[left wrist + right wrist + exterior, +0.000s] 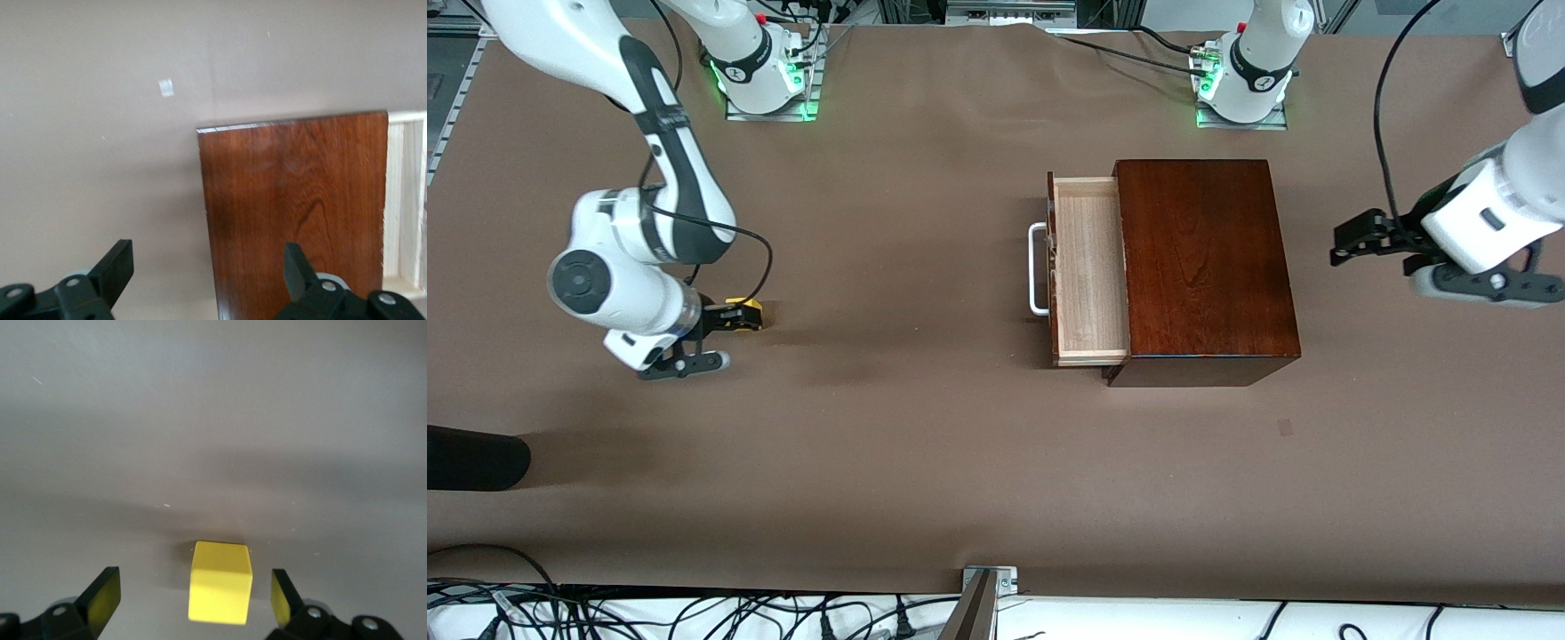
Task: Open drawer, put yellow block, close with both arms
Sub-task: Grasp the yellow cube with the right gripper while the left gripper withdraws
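Toward the right arm's end of the table from the open drawer (pixel 1087 271), the yellow block (pixel 221 581) lies untouched below the spread-open right gripper (pixel 193 597); the left gripper (pixel 207 270) is held open beside the box (pixel 1205 267).

The box (pixel 1205 267) stands on the bench (pixel 925 427) a little toward the left arm's end, in the upper middle of the front view. The drawer (pixel 1087 267) juts out of the box toward the right arm's end, pulled open. Well apart from it, at the middle of that view's edge toward the right arm's end, the yellow block (pixel 747 313) rests on the bench below the spread fingers (pixel 100 600) of the right gripper (pixel 725 324). The left gripper (pixel 1356 240) hangs over the bench near the box, fingers (pixel 113 267) apart, holding nothing.
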Controlling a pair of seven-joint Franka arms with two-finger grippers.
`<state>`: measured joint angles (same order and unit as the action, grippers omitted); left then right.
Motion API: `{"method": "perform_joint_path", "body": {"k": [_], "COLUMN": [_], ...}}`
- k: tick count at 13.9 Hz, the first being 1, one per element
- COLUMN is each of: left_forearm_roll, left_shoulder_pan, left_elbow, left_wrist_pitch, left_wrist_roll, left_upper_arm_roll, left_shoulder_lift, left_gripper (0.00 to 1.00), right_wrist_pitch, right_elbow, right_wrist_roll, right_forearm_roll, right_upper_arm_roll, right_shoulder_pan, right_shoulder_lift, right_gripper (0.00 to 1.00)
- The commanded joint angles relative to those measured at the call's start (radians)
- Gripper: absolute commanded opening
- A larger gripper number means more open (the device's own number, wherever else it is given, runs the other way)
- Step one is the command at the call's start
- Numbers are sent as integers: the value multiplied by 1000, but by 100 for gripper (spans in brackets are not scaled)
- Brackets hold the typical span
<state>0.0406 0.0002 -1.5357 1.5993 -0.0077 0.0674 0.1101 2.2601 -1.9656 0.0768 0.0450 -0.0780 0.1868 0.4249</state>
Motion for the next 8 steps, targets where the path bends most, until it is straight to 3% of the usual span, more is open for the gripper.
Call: {"method": "perform_joint_path", "body": {"k": [1, 5, 6, 8], "left_forearm_roll": [9, 7, 5, -11], "left_shoulder_pan": [17, -2, -2, -3], "left_elbow": [-182, -222, -222, -219], "left_wrist_pitch": [97, 108, 97, 82], "left_wrist_roll": [-39, -49, -49, -49], "left_upper_arm_roll": [8, -40, -41, -43], "left_shoulder_lift": [-164, -197, -198, -198], "left_gripper": [100, 100, 100, 100], "right_wrist_pitch": [125, 306, 306, 300], "right_elbow": [-165, -251, -250, -231], "right_wrist_roll": [-9, -11, -11, -2], "right_forearm_roll": [19, 19, 19, 19], "right_upper_arm_roll": [-2, -5, -3, -3], "right_shoulder_pan": [-1, -10, -12, -12], "right_shoulder_lift": [-52, -14, -14, -20], "right_gripper": [100, 96, 83, 46]}}
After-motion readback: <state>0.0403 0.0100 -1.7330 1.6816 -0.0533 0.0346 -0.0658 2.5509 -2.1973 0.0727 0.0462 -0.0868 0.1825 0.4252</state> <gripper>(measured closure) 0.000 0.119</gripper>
